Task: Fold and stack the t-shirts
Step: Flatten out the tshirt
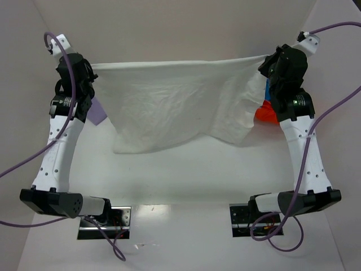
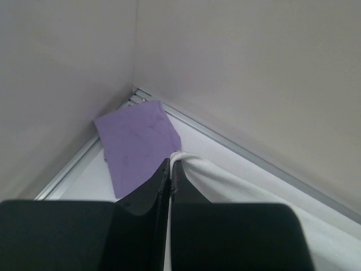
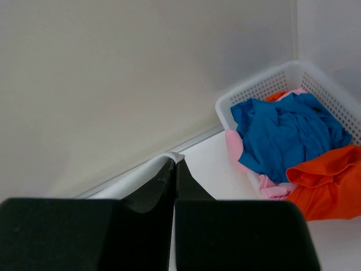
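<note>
The off-white t-shirt (image 1: pixel 169 104) hangs stretched between my two grippers, its lower edge resting on the table. My left gripper (image 1: pixel 86 69) is shut on its left top corner (image 2: pixel 186 161); its tips show in the left wrist view (image 2: pixel 170 164). My right gripper (image 1: pixel 269 63) is shut on the right top corner (image 3: pixel 152 166); its tips show in the right wrist view (image 3: pixel 175 162). A folded lavender t-shirt (image 2: pixel 135 144) lies flat at the far left corner, partly seen from above (image 1: pixel 97 111). Blue (image 3: pixel 287 132), orange-red (image 3: pixel 330 186) and pale pink (image 3: pixel 265 183) shirts lie in the basket.
The white mesh basket (image 3: pixel 254 84) stands at the far right by the back wall, mostly hidden behind my right arm in the top view, where the orange-red cloth (image 1: pixel 263 114) shows. White walls close the back and sides.
</note>
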